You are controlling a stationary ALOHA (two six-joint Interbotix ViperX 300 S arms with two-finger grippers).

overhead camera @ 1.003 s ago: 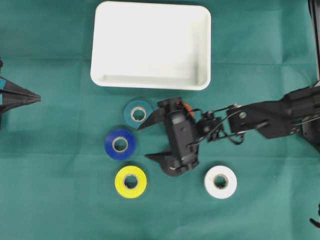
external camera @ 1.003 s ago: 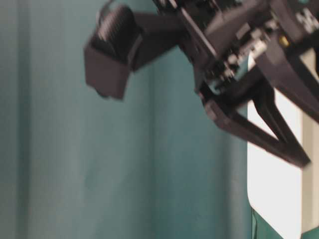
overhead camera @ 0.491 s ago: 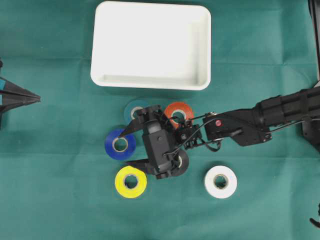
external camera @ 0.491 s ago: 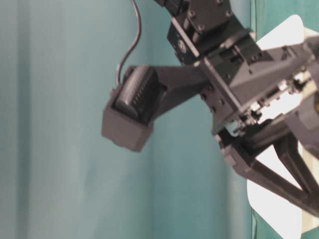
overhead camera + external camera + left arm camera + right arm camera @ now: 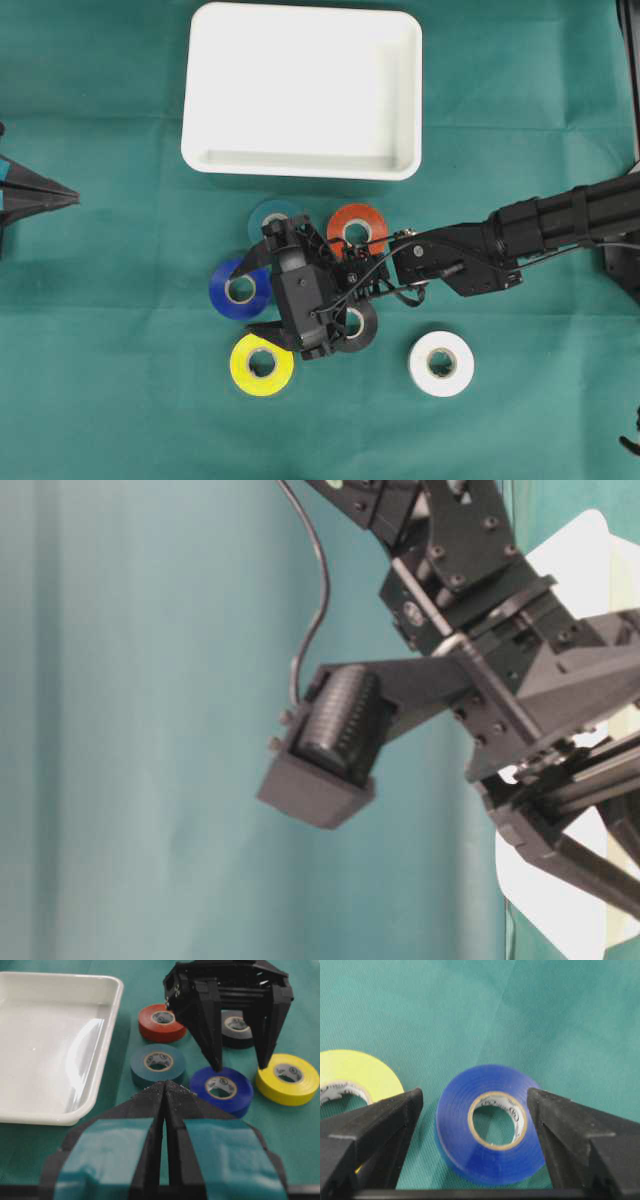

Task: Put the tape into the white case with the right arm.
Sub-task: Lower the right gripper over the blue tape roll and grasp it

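Observation:
The white case (image 5: 300, 164) lies at the back centre, with nothing in it; it also shows in the left wrist view (image 5: 55, 1035). The blue tape (image 5: 236, 291) lies flat on the green cloth. My right gripper (image 5: 243, 304) is open and low over it, one finger on each side of the roll. In the right wrist view the blue tape (image 5: 490, 1127) sits between the fingers (image 5: 380, 1115) with small gaps. The left wrist view shows the right gripper (image 5: 239, 1066) above the blue tape (image 5: 222, 1089). My left gripper (image 5: 72, 196) is shut and empty at the left edge.
Around the blue roll lie a teal tape (image 5: 268, 216), a red tape (image 5: 357, 227), a yellow tape (image 5: 262, 364), a white tape (image 5: 441, 363) and a dark grey tape (image 5: 354, 325) partly under the right wrist. The yellow tape (image 5: 350, 1077) lies close to one finger.
My right gripper has moved left and down, from beside the teal roll to astride the blue tape. The red and dark grey rolls have come into view. The left arm has not moved.

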